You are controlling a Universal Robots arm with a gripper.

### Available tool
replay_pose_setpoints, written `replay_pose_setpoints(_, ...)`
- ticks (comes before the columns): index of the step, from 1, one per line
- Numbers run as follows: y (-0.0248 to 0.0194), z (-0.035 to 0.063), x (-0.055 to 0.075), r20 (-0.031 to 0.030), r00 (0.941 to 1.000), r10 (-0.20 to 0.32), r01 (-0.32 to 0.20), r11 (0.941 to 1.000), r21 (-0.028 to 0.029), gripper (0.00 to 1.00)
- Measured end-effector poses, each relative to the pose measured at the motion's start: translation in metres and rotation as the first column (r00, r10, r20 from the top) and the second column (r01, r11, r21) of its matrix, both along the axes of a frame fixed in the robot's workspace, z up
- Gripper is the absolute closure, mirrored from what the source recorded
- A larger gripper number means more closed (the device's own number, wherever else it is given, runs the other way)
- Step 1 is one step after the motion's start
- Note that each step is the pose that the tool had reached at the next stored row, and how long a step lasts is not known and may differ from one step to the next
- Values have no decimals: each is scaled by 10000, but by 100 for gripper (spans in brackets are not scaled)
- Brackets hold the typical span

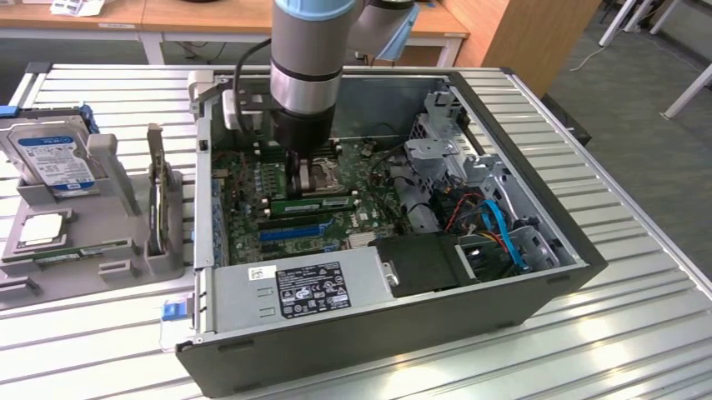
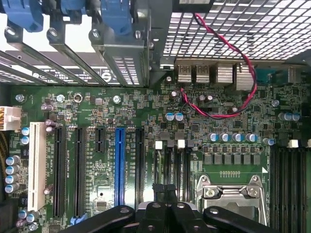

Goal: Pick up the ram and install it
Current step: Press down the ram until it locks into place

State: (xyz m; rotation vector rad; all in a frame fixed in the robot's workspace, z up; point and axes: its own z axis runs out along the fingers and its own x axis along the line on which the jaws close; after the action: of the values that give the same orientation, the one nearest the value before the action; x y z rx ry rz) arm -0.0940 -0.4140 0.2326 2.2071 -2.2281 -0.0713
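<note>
The ram point(image 1: 315, 202), a narrow green stick with black chips, stands on edge on the motherboard inside the open computer case, just in front of the CPU socket point(image 1: 325, 171). My gripper point(image 1: 300, 190) reaches straight down into the case, its tips near the ram's middle. I cannot tell whether they touch it. In the wrist view the gripper point(image 2: 164, 188) is shut, its black fingers point(image 2: 156, 187) pressed together with nothing between them. They sit beside the CPU socket point(image 2: 228, 191), and the ram is partly hidden beneath them.
Drive bays and blue and red cables point(image 1: 501, 229) fill the case on the exterior view's right; a power supply point(image 1: 300, 287) spans the front. A blue expansion slot point(image 2: 119, 165) runs beside black slots. A grey holder point(image 1: 167, 250) outside the case carries a hard drive point(image 1: 50, 154) and another green stick point(image 1: 78, 252).
</note>
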Motion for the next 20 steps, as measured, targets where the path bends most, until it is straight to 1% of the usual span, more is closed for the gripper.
replay_pose_setpoints(5, 0, -30, 0, -1, 10000, 0, 0, 10000, 0, 90)
replay_pose_setpoints(20, 0, -42, 0, 0, 10000, 0, 0, 10000, 0, 90)
